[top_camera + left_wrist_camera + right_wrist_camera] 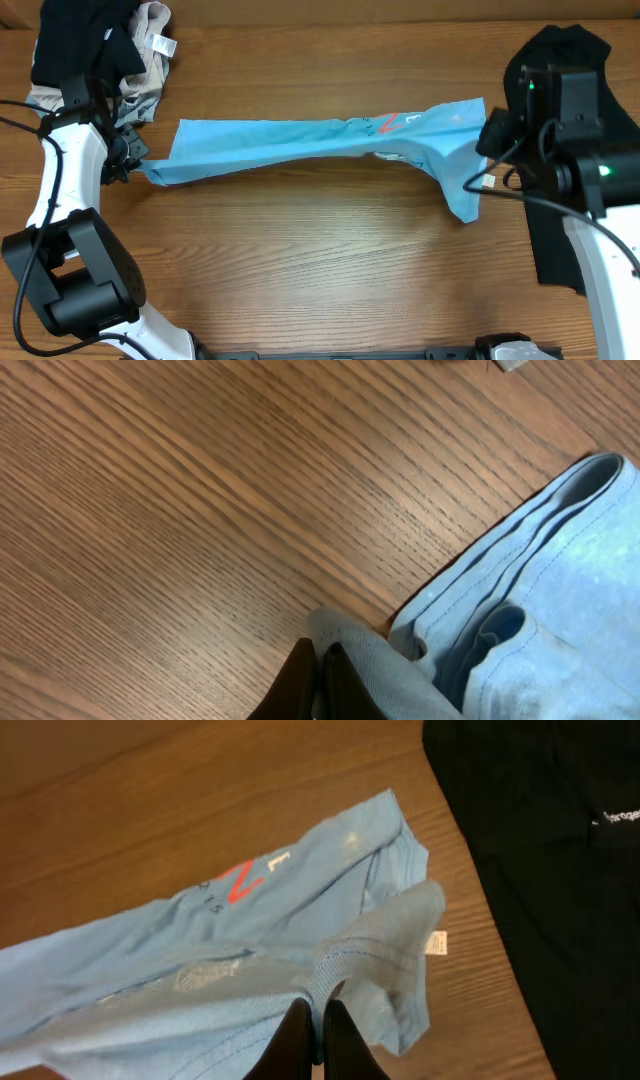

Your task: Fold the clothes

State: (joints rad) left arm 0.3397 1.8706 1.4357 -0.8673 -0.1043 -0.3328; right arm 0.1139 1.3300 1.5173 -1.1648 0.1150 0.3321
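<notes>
The T-shirt [300, 140], soft light blue cotton, lies pulled into a long, narrow band across the middle of the tabletop [320, 260], rumpled into lengthwise folds. The left gripper [135, 165] holds its left end and the right gripper [488, 135] its right end.

From the left wrist, the dark fingers are pressed together on a thin flap of blue cloth, and beside them the hem is stacked in rounded layers with a stitched edge. From the right wrist, the fingers are likewise pinching a ridge of fabric. Just beyond them one flap shows its paler, finely knit inner face and carries a small white label [436, 945]. Red and white lettering [243, 880] runs across the smooth chest panel.

The tabletop is wood-grained brown with fine, wavy lines. A black garment [555, 240] lies flat at the right edge, under the right arm. A crumpled bundle [110, 50] of black and beige cloth sits in the far left corner.
</notes>
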